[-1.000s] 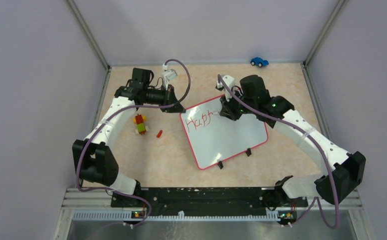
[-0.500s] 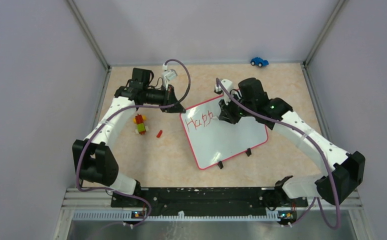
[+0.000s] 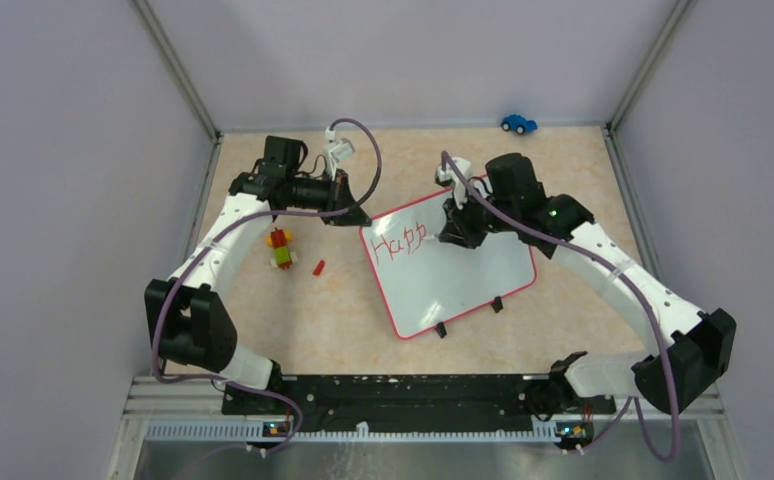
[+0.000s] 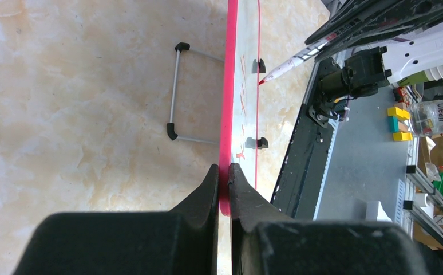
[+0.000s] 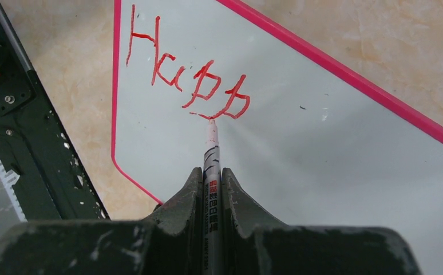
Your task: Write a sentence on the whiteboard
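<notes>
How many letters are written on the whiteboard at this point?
4, in one row on the whiteboard, starting near its corner: H, a, first p, second p. The marker tip sits under the second p and may hide a new stroke.

Glossy, smooth white face on whiteboard [image 5: 322,160]; its frame [image 4: 227,114] pink, plastic-looking. Smooth marbled beige table [image 3: 343,310], slight sheen. Bare grey metal wire stand [image 4: 174,91], 2 black rubbery-looking ends. Glossy printed plastic marker [image 5: 211,149]. Matt black plastic left gripper [image 4: 223,177] and right gripper [image 5: 212,177], the right one scuffed with pale flecks.
</notes>
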Available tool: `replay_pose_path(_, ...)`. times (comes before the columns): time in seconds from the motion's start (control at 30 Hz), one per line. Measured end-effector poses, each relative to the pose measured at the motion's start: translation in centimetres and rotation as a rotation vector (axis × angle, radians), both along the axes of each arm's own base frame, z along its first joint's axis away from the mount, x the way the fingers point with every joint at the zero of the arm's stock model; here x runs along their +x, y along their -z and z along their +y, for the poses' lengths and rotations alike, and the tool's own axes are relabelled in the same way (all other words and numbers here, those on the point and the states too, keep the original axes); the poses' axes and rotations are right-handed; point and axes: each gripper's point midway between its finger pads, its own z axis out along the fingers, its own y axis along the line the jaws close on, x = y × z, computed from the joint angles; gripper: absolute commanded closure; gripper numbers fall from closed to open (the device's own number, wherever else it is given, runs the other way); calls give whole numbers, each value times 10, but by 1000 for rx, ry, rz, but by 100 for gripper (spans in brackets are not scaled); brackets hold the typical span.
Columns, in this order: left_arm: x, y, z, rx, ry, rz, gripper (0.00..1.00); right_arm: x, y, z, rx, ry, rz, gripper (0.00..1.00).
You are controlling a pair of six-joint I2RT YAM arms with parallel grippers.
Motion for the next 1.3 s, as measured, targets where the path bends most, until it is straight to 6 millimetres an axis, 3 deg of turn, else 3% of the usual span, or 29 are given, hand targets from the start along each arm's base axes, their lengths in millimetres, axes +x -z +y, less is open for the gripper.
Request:
replay_pose_path(0.23,0,0,0,1,3,-4,100,3,-10,-12,30,20,-4,100)
replay_pose_path(0.93,-1,0,0,1,8,-7,100,5,-10,-13,27,31,-12,100)
replay_pose_path(1.3,-1,0,0,1,8,-7,100,17,-8,-14,15,64,-38,100)
